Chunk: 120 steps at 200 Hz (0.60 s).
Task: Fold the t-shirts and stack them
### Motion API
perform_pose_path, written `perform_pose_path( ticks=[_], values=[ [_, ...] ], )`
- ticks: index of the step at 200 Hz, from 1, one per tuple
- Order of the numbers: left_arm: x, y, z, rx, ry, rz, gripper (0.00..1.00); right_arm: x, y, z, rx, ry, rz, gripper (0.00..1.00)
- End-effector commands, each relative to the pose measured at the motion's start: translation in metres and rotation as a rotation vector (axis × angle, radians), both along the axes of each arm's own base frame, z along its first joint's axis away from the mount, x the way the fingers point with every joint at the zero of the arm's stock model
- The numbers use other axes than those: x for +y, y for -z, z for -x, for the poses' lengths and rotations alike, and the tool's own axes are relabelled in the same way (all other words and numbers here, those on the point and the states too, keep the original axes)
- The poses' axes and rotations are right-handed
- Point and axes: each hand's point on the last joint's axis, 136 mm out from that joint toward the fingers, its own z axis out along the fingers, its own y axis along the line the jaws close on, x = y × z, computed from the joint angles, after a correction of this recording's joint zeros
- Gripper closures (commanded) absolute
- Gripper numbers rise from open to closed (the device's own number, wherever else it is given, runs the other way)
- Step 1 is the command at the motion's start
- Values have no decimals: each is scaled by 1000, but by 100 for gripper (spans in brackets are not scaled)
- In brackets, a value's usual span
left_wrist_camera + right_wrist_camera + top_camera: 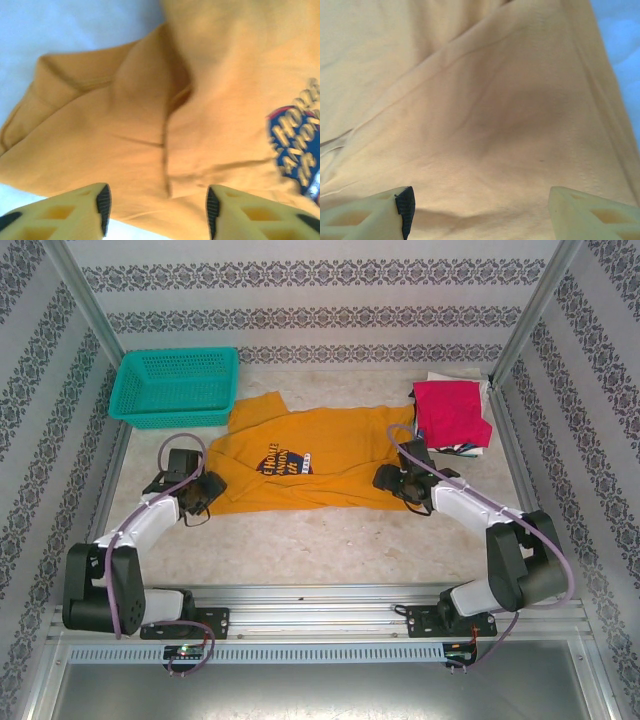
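1. Basket: it stands at the far left of the counter, its corner just beside the upper sleeve of the orange shirt. A fold swept that way could catch the sleeve on the rim.

2. Left claw: spread, pinching nothing, low over the shirt's left edge. The cloth here is bunched into a ridge. Closing on the ridge may take several layers, or only the top one, and the fold would then skew.

3. Orange shirt: it lies print-up across the middle of the counter, partly folded and wrinkled. Uneven lifting by the two sides would twist it.

4. Right claw: spread, empty, over the shirt's right edge. The smooth cloth may slip from a shallow pinch.

5. Red shirt: folded, on top of the stack at the far right, close to the orange shirt's hem. Dragging the orange shirt could disturb the stack.
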Motion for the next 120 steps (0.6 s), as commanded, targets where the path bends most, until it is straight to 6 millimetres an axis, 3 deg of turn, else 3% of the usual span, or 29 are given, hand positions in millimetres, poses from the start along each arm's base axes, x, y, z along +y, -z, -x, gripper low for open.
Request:
perform_pose_path(
  ticks=[1, 38, 120],
  values=[
    [-4, -8, -10, -5, -58, 16, 41, 5, -3, -9, -19, -3, 19, 29],
    [2, -3, -32, 29, -117, 6, 48, 15, -1, -11, -11, -31, 16, 29],
    [10, 21, -73, 47, -147, -42, 55, 5, 1, -2, -8, -14, 41, 29]
  ],
)
